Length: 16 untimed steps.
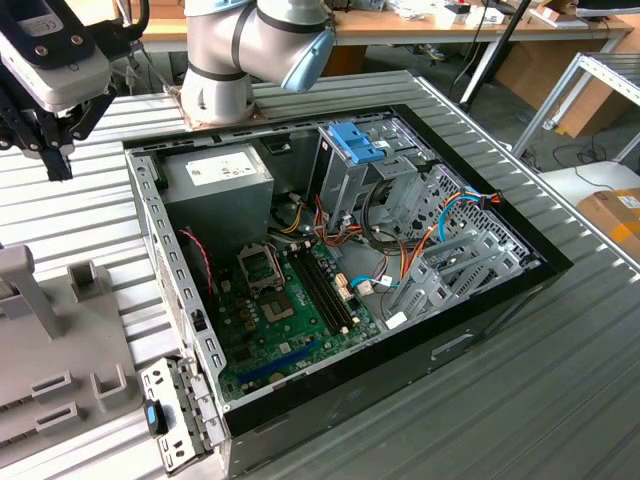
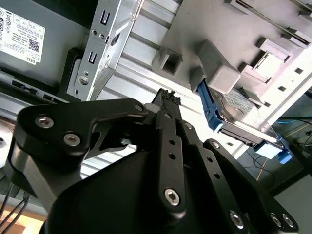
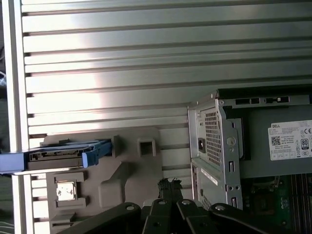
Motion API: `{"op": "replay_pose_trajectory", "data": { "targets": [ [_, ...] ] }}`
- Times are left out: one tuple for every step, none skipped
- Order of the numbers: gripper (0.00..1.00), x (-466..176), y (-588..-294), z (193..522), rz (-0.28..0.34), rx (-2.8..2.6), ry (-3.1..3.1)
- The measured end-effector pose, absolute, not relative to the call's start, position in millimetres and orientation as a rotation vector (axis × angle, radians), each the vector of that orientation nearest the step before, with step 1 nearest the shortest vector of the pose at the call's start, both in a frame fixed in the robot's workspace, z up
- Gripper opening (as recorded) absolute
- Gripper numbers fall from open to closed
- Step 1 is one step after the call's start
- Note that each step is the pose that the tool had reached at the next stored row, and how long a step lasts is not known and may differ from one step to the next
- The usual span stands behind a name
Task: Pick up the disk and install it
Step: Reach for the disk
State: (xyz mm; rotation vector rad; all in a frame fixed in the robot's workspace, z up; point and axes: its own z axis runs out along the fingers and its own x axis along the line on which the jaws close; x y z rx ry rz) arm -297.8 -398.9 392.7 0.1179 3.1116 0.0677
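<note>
Reaching arm: the robot arm [image 1: 250,45] stood on its base beyond the computer case [image 1: 480,330] and was bent toward the exterior view's left. Its wrist was high above the slatted desk [image 1: 560,400] and turned downward.
End effector: in both wrist views the end effector [image 2: 166,96] [image 3: 169,184] had its fingertips pressed together on nothing. It hung over the gap between the grey fixture [image 3: 131,165] and the case's corner, touching neither.
Fixture: a flat grey plate with raised blocks and slots lay on the desk just beside the case.
Disk position: the disk [image 3: 56,156] stood in a slot at the fixture's end away from the case, well apart from the end effector, with a blue rail on each side.
Disk direction: its connector edge faced up toward the wrist, and that thin edge ran roughly along the desk's slats. The long axis looked upright. The second wrist view showed its labelled face [image 2: 243,108].
Case: it lay open, with the motherboard [image 1: 290,310] on its floor.
Far side: the power-supply box [image 1: 220,175] sat near the arm's base. Beside it stood the drive cage [image 1: 345,195], with a blue latch [image 1: 358,143] on top.
</note>
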Motion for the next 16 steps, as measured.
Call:
{"op": "replay_pose_trajectory", "data": {
  "targets": [
    [0.11, -298.4, -398.9, 392.7, 0.068, 0.118, 3.112],
    [0.11, -300.1, -398.9, 392.7, 0.068, 0.118, 3.112],
    [0.11, -303.1, -399.0, 392.7, 0.068, 0.118, 3.111],
    [0.11, -305.0, -399.0, 392.7, 0.068, 0.118, 3.111],
    [0.11, -306.3, -398.9, 392.7, 0.068, 0.118, 3.111],
    [0.11, -307.7, -398.9, 392.7, 0.068, 0.118, 3.111],
    [0.11, -308.8, -398.9, 392.7, 0.068, 0.118, 3.111],
    [0.11, -310.8, -398.9, 392.7, 0.068, 0.118, 3.111],
    [0.11, -312.0, -399.0, 392.7, 0.068, 0.118, 3.111],
    [0.11, -313.2, -398.9, 392.7, 0.068, 0.118, 3.111],
    [0.11, -315.0, -398.9, 392.7, 0.068, 0.118, 3.110],
    [0.11, -316.8, -398.9, 392.7, 0.068, 0.118, 3.110],
    [0.11, -319.3, -398.9, 392.8, 0.068, 0.118, 3.110],
    [0.11, -320.7, -398.9, 392.8, 0.068, 0.118, 3.110],
    [0.11, -321.4, -399.0, 392.7, 0.068, 0.118, 3.110],
    [0.11, -322.1, -399.0, 392.7, 0.068, 0.118, 3.110]
  ]
}}
